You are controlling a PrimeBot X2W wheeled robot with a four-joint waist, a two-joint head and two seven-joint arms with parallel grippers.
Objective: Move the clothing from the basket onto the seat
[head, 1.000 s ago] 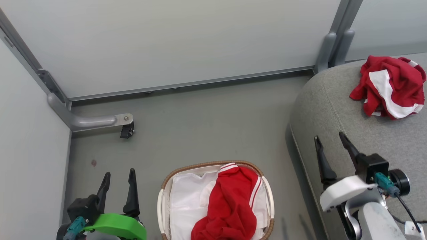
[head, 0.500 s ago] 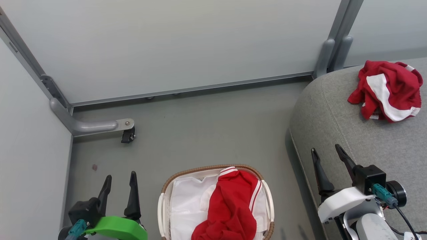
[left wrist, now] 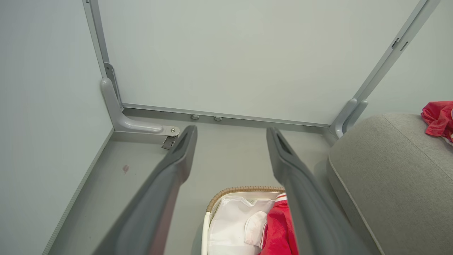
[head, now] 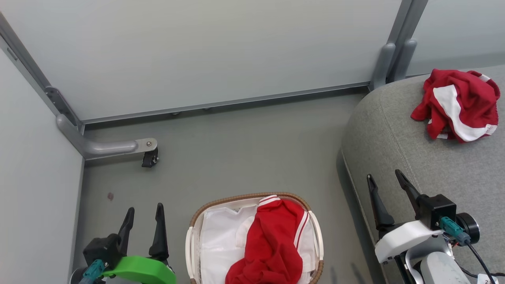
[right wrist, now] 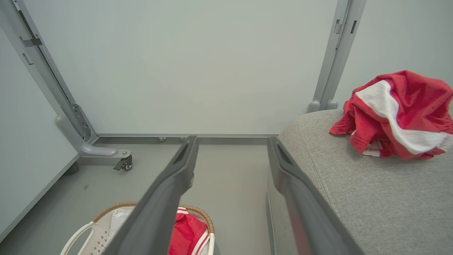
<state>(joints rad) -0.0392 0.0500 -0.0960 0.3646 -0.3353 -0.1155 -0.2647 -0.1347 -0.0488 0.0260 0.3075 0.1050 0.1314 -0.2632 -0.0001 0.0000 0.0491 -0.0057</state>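
On the floor at bottom centre stands the oval cream basket (head: 192, 240) with a brown woven rim and white liner. A red garment with striped trim (head: 272, 240) lies in its right half, also seen as the garment (left wrist: 277, 230) and the garment (right wrist: 184, 233) in the wrist views. A second crumpled red-and-white garment (head: 457, 103) rests on the grey couch (head: 426, 157) at the right, far end; the same garment (right wrist: 396, 115) shows on the couch (right wrist: 371, 191). My left gripper (head: 144, 211) hangs open left of the basket. Over the couch's front edge, my right gripper (head: 384, 176) is open and empty.
Pale partition panels (head: 205, 51) wall in the grey floor at the back and left. A metal foot with a small black caster (head: 149, 157) juts from the left corner post. Another post (head: 394, 47) stands by the couch's far corner.
The whole head view has shifted slightly, so the camera moved. The right gripper has hardly moved; nor has the left gripper. Both garments lie unchanged.
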